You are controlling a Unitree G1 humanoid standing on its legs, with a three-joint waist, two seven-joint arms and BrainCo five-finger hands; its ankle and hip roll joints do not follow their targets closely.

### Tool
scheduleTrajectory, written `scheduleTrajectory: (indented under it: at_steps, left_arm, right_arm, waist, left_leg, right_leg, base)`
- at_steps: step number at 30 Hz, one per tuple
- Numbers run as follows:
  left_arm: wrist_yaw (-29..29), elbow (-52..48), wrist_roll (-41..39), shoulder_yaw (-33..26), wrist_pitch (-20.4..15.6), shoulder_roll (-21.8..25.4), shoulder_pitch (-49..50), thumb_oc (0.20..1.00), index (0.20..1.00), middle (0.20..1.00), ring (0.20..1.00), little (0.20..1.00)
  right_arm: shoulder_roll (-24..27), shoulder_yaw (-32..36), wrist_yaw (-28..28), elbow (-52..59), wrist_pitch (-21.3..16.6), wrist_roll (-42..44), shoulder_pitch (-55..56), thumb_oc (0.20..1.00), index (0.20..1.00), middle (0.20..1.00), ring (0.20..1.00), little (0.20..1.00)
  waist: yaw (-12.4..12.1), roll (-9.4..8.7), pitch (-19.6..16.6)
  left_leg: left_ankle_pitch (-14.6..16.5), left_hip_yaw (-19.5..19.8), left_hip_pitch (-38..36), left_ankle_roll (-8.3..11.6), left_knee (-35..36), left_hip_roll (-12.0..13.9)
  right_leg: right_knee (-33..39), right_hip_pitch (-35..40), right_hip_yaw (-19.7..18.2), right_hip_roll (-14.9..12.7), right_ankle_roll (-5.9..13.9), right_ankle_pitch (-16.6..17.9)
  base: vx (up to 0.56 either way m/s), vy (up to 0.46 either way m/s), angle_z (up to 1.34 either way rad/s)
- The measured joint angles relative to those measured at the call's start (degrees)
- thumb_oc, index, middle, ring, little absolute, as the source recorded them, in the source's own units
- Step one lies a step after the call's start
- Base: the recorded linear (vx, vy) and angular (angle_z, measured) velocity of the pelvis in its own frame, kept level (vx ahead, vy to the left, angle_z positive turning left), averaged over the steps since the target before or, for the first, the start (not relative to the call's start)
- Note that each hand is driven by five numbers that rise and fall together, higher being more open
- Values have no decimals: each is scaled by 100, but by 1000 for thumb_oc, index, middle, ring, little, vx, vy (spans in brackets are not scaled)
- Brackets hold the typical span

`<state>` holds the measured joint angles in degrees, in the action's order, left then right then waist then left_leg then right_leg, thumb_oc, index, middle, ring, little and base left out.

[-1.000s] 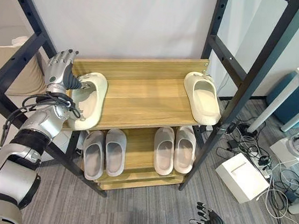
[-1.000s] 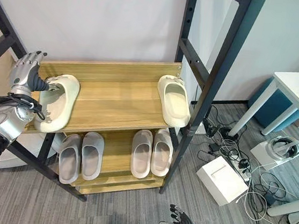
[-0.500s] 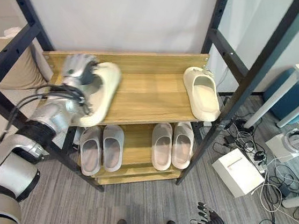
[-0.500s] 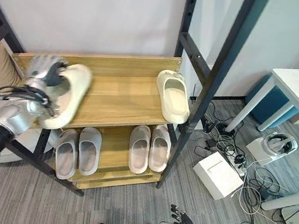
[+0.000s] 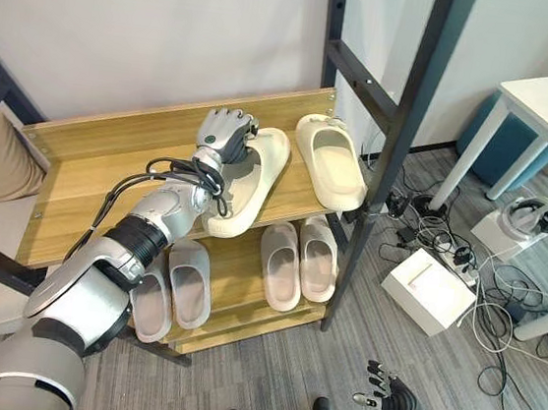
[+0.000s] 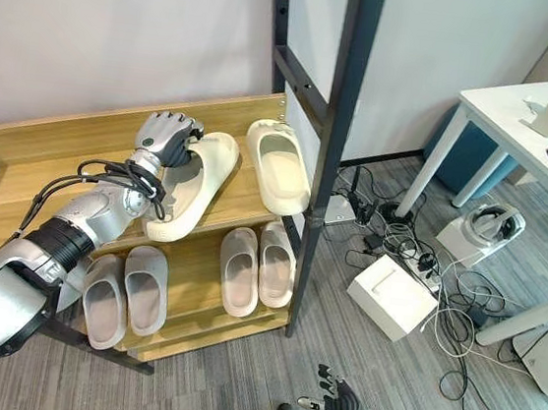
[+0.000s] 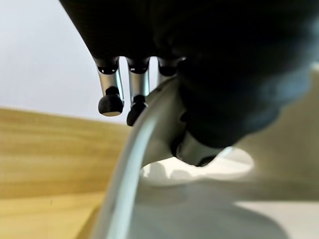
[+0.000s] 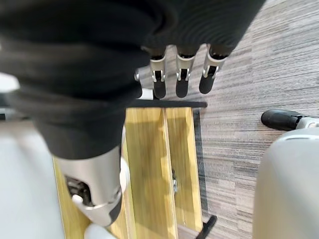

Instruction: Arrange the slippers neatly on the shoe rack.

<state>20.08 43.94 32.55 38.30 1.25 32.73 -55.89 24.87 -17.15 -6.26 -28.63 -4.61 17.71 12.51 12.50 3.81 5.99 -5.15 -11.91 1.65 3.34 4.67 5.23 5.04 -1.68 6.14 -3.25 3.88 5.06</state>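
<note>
Cream slipper (image 5: 248, 177) gripped at its rim by left hand (image 5: 223, 132) on wooden top shelf (image 5: 97, 195) — right hand (image 5: 389, 393) hanging low, fingers relaxed.

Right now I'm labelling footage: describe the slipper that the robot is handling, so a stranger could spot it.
On the wooden shoe rack, look at the upper shelf. Two cream slippers lie there; it is the left cream slipper, angled, with the left hand gripping its rim. Its neighbour, the right cream slipper, lies untouched by the black post.
</note>
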Motion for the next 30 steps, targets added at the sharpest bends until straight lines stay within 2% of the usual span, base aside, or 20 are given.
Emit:
scheduleTrajectory:
  at_steps: [3, 9, 10, 11, 14, 19, 23, 30]
  left_arm:
    - [-6, 131, -9, 2, 13, -46, -139, 200, 200, 200, 200, 200]
    - [-9, 579, -270, -5, 78, -222, -297, 200, 200, 200, 200, 200]
    - [0, 648, -275, -16, 94, -276, -334, 470, 470, 470, 470, 470]
    - [0, 673, -283, -16, 131, -300, -356, 1000, 1000, 1000, 1000, 1000]
    - [12, 552, -662, -69, 239, -391, -383, 1000, 1000, 1000, 1000, 1000]
    - [62, -207, -674, -112, 255, -355, -370, 1000, 1000, 1000, 1000, 1000]
    - [153, -1603, -642, -534, 188, -355, -273, 1000, 1000, 1000, 1000, 1000]
    - [211, -2129, -612, -958, 189, -272, -27, 1000, 1000, 1000, 1000, 1000]
  right_arm:
    - [91, 30, 33, 0, 1, 46, 61, 1000, 1000, 1000, 1000, 1000]
    - [92, -8, 74, 1, 5, 101, 91, 1000, 1000, 1000, 1000, 1000]
    - [90, -21, 72, 0, 5, 114, 85, 1000, 1000, 1000, 1000, 1000]
    - [90, -21, 71, 1, 5, 147, 81, 1000, 1000, 1000, 1000, 1000]
    - [82, -27, 88, -11, 11, 146, -49, 1000, 1000, 1000, 1000, 1000]
    - [83, -30, 83, -9, 8, 145, -115, 1000, 1000, 1000, 1000, 1000]
    - [75, -31, 83, -15, 11, 141, -121, 1000, 1000, 1000, 1000, 1000]
    - [74, -29, 84, -19, 13, 139, -258, 1000, 1000, 1000, 1000, 1000]
  waist:
    - [106, 20, -1]
    - [135, 44, -4]
    - [134, 44, -4]
    - [135, 45, -5]
    - [100, 49, -8]
    - [29, 49, -8]
    - [-111, 44, -5]
    - [-280, 44, -6]
  left_leg:
    - [4, -30, 1, 7, 0, 5]
    - [10, -132, 6, 15, 0, 2]
    - [10, -133, 4, 15, 0, 1]
    - [10, -135, 4, 15, 0, 0]
    - [10, -118, 6, 16, 1, 2]
    - [8, -16, 13, 14, 25, -5]
    - [-10, 166, 6, 14, -1, -16]
    - [-14, 219, -42, 15, -1, -15]
  right_leg:
    - [0, -13, -8, 0, 2, 2]
    - [-1, -63, -111, -1, -4, 36]
    - [-1, -61, -113, -2, -4, 39]
    - [-1, -62, -116, -2, -2, 41]
    - [-2, -49, -94, -2, -4, 44]
    - [-4, -2, 14, -10, -1, 39]
    - [-5, 91, 178, -13, -46, 54]
    - [-3, 170, 237, -12, 2, 4]
  base:
    - [-2, -10, -2]
    - [3, -15, -9]
    - [0, 0, 0]
    - [0, 0, 0]
    - [10, -35, 4]
    - [8, -20, 9]
    - [6, -17, 20]
    - [-2, -2, 5]
